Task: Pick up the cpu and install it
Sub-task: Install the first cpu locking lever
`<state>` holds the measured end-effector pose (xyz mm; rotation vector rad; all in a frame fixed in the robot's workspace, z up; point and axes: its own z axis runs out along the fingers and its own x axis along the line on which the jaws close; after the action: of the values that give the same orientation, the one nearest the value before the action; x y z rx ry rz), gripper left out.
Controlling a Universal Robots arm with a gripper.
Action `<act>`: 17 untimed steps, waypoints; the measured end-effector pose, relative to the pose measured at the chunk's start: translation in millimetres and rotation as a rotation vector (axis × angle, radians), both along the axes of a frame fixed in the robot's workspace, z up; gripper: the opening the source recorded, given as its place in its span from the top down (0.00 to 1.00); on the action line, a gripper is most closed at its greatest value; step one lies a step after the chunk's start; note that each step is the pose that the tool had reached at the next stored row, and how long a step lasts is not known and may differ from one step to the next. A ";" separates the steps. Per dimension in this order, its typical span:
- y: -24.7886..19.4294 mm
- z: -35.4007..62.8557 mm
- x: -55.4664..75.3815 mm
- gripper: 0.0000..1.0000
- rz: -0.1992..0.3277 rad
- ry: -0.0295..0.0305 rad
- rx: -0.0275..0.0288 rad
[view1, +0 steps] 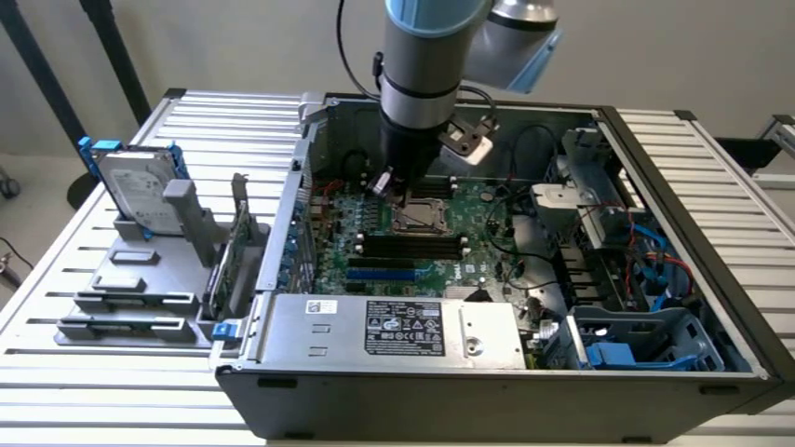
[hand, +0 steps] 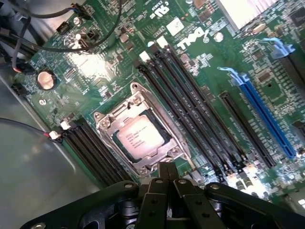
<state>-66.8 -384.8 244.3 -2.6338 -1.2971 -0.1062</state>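
The black gripper [hand: 167, 177] hung clenched and empty just above the small square silver-topped cpu [hand: 138, 138], which sat in the metal-framed socket [hand: 106, 125] of the green motherboard [hand: 95, 67].

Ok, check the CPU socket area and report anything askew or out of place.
Nothing stands out. The cpu lies flat and square inside the socket frame on the motherboard. The tool is shut just beside the socket, holding nothing.
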 end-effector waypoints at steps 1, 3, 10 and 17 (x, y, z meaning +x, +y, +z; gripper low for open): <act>-3.2 1.6 -0.2 0.89 0.000 0.0000 0.0000; -9.1 5.4 -0.5 0.89 0.000 0.0005 -0.0001; -24.8 17.0 -1.4 0.89 0.000 0.0045 0.0000; -25.1 5.6 -4.7 0.89 0.000 0.0043 -0.0001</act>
<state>-71.5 -409.9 249.9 -2.6329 -1.2954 -0.1006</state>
